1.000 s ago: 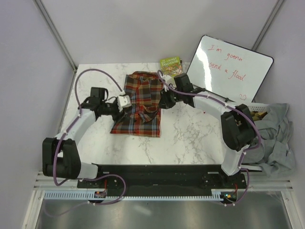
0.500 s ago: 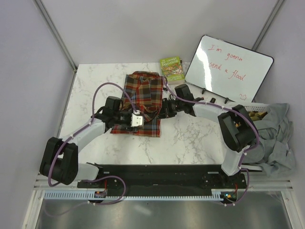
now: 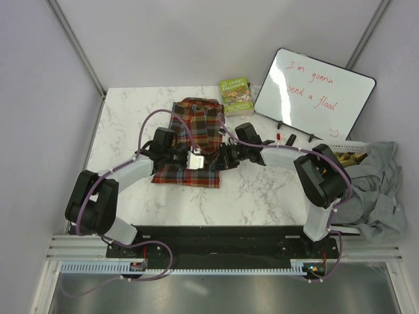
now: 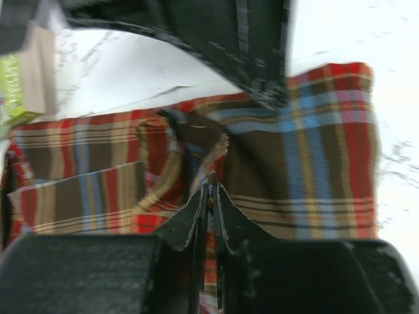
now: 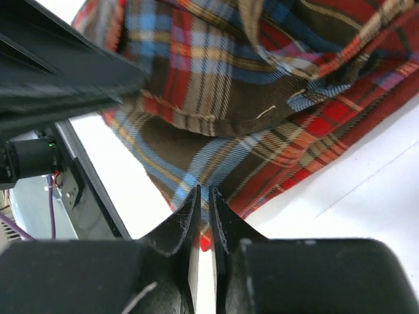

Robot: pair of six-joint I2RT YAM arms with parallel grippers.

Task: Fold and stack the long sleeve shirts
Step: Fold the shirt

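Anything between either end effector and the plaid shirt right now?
Nothing visible. The left end effector is closed and empty above the plaid shirt. The right end effector has its tips at the shirt's edge, grip unclear. The book and whiteboard sit farther back, away from both.

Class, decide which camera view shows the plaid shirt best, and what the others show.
The top external view: the plaid shirt lies on the table with nearly its whole outline visible. The left wrist shows only a close patch of checks and folds; the right wrist, one hem edge.
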